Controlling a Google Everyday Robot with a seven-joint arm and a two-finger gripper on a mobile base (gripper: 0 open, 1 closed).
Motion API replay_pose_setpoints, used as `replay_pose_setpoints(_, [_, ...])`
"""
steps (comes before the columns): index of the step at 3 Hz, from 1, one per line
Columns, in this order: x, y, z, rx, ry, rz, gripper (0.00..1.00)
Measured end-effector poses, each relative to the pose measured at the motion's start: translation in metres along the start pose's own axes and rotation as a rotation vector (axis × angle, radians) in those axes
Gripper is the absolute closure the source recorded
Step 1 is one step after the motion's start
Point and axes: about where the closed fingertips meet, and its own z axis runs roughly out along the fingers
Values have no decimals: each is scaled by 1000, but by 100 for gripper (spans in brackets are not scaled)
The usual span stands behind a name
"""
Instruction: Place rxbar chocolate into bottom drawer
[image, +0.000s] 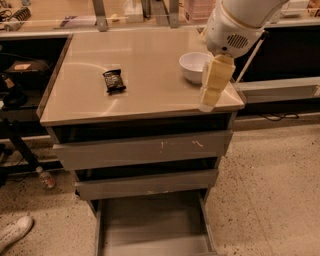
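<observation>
The rxbar chocolate (114, 81), a small black wrapper with pale print, lies flat on the left middle of the cabinet's beige top (145, 95). The bottom drawer (150, 222) is pulled out at floor level, and its grey floor is bare. My gripper (206, 104) hangs from the white arm (235, 25) over the top's right front corner, just in front of the white bowl (191, 65). It is well to the right of the bar and holds nothing I can see.
The scratched top drawer (145, 147) and the plain middle drawer (147, 183) stand slightly ajar. A white shoe (15, 232) and a bottle (45, 178) are on the speckled floor at the left, beside a black stand (15, 135). Shelving runs behind.
</observation>
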Motion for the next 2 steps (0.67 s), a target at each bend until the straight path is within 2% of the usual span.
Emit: replay_pose_setpoints(2, [-2,0,5,11,-30,16,0])
